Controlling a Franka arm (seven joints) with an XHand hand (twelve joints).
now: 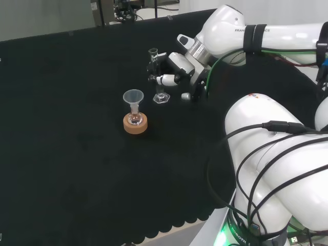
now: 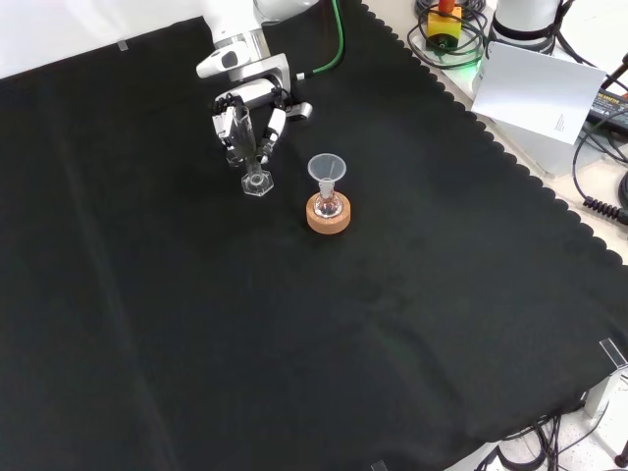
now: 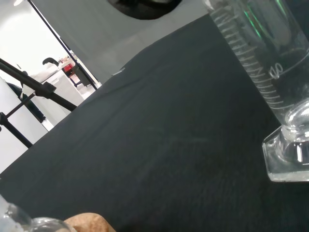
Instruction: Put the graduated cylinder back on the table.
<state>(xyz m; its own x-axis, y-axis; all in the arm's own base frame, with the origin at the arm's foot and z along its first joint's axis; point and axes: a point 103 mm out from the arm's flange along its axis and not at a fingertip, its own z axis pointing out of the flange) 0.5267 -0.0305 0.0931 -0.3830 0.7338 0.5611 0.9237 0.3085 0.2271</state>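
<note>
The clear graduated cylinder (image 1: 158, 77) is held slightly tilted, its hexagonal foot (image 1: 161, 99) just above the black cloth. My hand (image 1: 174, 69) reaches it from the right in the head view, fingers curled round its upper tube. From the front, the hand (image 2: 245, 113) comes down from the top and covers the tube, with the foot (image 2: 256, 183) showing below the fingers. Close up in the wrist view are the cylinder's printed scale (image 3: 251, 58) and its foot (image 3: 288, 155) above the cloth.
A small flask with a clear funnel (image 1: 134, 96) in its neck sits on a cork ring (image 1: 136, 124), just left of the cylinder in the head view and right of it in the front view (image 2: 329, 215). Black cloth (image 2: 294, 343) spreads all round.
</note>
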